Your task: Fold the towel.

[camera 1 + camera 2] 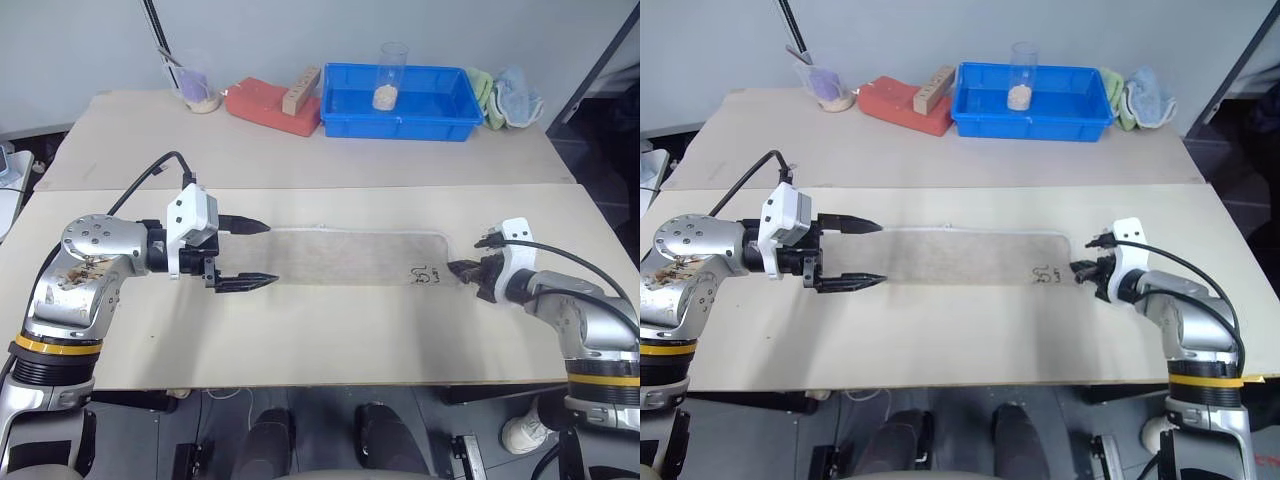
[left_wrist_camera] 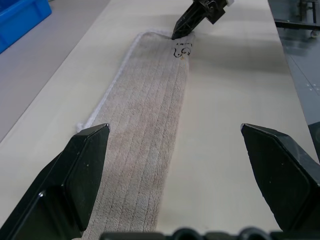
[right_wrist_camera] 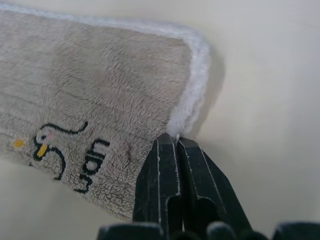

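Lying flat, towel [image 1: 350, 256] long axis left-right, printed corner toward right claw [image 1: 466, 269]

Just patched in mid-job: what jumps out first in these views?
The towel, already folded into a long narrow strip, lies across the near table. The right gripper is shut on its end by the dark printed mark, while the left gripper hangs open over the opposite end. A blue tray sits at the back.
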You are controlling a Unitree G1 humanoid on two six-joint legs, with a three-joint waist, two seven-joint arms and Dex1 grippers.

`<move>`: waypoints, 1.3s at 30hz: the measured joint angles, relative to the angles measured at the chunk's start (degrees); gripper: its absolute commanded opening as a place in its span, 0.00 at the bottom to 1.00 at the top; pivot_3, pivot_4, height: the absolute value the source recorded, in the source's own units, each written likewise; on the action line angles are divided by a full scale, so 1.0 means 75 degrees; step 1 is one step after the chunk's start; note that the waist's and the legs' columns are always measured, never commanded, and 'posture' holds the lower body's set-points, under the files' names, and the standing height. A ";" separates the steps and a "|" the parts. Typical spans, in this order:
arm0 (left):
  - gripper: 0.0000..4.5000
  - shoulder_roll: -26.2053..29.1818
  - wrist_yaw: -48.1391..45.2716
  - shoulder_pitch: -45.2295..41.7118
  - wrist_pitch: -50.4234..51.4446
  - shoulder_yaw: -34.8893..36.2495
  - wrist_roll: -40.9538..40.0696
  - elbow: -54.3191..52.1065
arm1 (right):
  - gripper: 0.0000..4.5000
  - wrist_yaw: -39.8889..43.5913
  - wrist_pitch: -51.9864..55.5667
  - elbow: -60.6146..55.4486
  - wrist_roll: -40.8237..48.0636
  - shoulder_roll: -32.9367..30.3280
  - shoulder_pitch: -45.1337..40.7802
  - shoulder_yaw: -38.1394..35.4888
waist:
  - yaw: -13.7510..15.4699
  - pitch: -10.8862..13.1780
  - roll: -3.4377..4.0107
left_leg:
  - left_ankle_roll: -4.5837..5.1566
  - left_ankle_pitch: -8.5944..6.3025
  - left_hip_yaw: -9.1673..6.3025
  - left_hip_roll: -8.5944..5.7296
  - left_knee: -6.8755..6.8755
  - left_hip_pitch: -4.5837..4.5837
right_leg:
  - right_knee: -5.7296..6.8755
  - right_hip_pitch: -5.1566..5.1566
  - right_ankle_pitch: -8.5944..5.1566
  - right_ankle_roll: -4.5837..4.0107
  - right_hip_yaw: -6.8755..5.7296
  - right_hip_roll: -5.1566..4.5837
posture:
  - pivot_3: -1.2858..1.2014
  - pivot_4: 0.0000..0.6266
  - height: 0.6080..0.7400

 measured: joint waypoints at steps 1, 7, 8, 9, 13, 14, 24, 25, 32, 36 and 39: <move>1.00 0.0000 0.0032 0.0000 0.0000 0.0019 -0.0009 0.0000 | 0.01 -0.0005 0.0070 -0.0054 0.0067 0.0036 -0.0001 0.0001 | 0.0000 0.0000 0.0000 | 0.0000 0.0000 -0.0001 0.0001 0.0000 0.0000 | 0.0000 0.0000 0.0000 0.0000 0.0000 0.0000 | 0.52 0.24 1.00; 1.00 -0.0001 0.0156 0.0000 0.0008 0.0037 -0.0119 0.0002 | 0.01 -0.0132 0.0064 0.0275 0.0153 -0.0093 -0.0115 -0.0099 | 0.0007 0.0000 0.0000 | 0.0000 0.0000 0.0004 -0.0003 0.0000 0.0000 | -0.0002 -0.0001 0.0000 0.0000 0.0002 -0.0004 | 0.52 0.24 1.00; 1.00 -0.0001 0.0171 0.0000 0.0013 0.0061 -0.0126 0.0004 | 0.01 -0.0092 0.0052 0.0432 0.0155 -0.0298 -0.0144 -0.0159 | 0.0031 0.0000 0.0000 | 0.0000 0.0000 0.0002 -0.0005 0.0000 -0.0003 | -0.0004 -0.0001 0.0000 0.0000 0.0001 -0.0005 | 0.52 0.24 1.00; 1.00 0.0002 0.0182 0.0000 0.0014 0.0104 -0.0132 0.0011 | 0.01 -0.0009 0.0044 0.0568 0.0155 -0.0528 -0.0171 -0.0196 | 0.0050 0.0000 0.0000 | 0.0000 0.0000 0.0002 -0.0007 0.0000 -0.0005 | -0.0007 0.0000 0.0000 0.0000 0.0000 -0.0007 | 0.52 0.24 1.00; 1.00 0.0057 0.0192 0.0000 0.0014 0.0231 -0.0135 0.0065 | 0.01 0.0401 -0.0041 0.1121 0.0160 -0.1394 -0.0457 -0.0391 | 0.0032 0.0000 0.0000 | 0.0000 0.0000 0.0007 -0.0005 -0.0001 -0.0003 | -0.0013 0.0002 0.0000 0.0000 0.0001 -0.0006 | 0.52 0.24 1.00; 1.00 0.0059 0.0192 -0.0001 0.0013 0.0252 -0.0135 0.0075 | 0.01 0.0556 -0.0039 0.1172 0.0176 -0.1578 -0.0546 -0.0399 | 0.0026 0.0000 0.0000 | 0.0001 -0.0001 0.0007 -0.0003 -0.0002 -0.0003 | -0.0013 0.0001 0.0000 0.0000 0.0002 -0.0004 | 0.52 0.24 1.00; 1.00 0.0061 0.0234 -0.0040 0.0057 0.0262 -0.0157 0.0091 | 0.01 0.0605 0.1598 -0.0760 0.1563 -0.0266 -0.1379 0.0215 | -0.0152 0.0000 0.0000 | 0.0019 -0.0011 -0.0012 0.0029 -0.0003 -0.0012 | -0.0009 -0.0009 0.0001 -0.0002 0.0008 0.0034 | 0.52 0.24 1.00; 1.00 0.0071 0.0244 -0.0014 0.0104 0.0281 -0.0185 0.0018 | 0.01 0.0475 0.1643 -0.0881 0.1588 -0.0057 -0.1368 0.0351 | -0.0139 0.0000 0.0000 | 0.0019 -0.0011 -0.0013 0.0025 -0.0003 -0.0018 | -0.0008 -0.0011 0.0001 -0.0002 0.0008 0.0031 | 0.52 0.24 1.00; 1.00 0.0318 0.0355 0.0320 0.0341 0.0569 -0.0435 -0.0403 | 0.01 -0.0516 0.1672 -0.1086 0.1478 0.1386 -0.1407 0.1120 | -0.0113 0.0000 0.0001 | 0.0018 -0.0011 -0.0070 0.0011 0.0000 -0.0017 | -0.0006 -0.0014 0.0001 -0.0002 0.0006 0.0019 | 0.52 0.24 1.00; 1.00 0.0361 0.0442 0.0459 0.0341 0.0591 -0.0433 -0.0455 | 0.01 -0.0814 0.1566 -0.1100 0.1425 0.1997 -0.1544 0.1509 | -0.0132 0.0000 0.0001 | 0.0018 -0.0011 -0.0081 0.0011 -0.0001 -0.0011 | 0.0001 -0.0013 0.0001 -0.0002 0.0006 0.0020 | 0.52 0.24 1.00; 1.00 0.0363 0.0513 0.0550 0.0335 0.0609 -0.0432 -0.0481 | 0.01 -0.1012 0.1414 -0.1037 0.1301 0.2408 -0.1592 0.1766 | -0.0140 0.0000 0.0002 | 0.0018 -0.0011 -0.0084 0.0010 -0.0002 -0.0011 | 0.0004 -0.0014 0.0001 -0.0002 0.0004 0.0020 | 0.52 0.24 1.00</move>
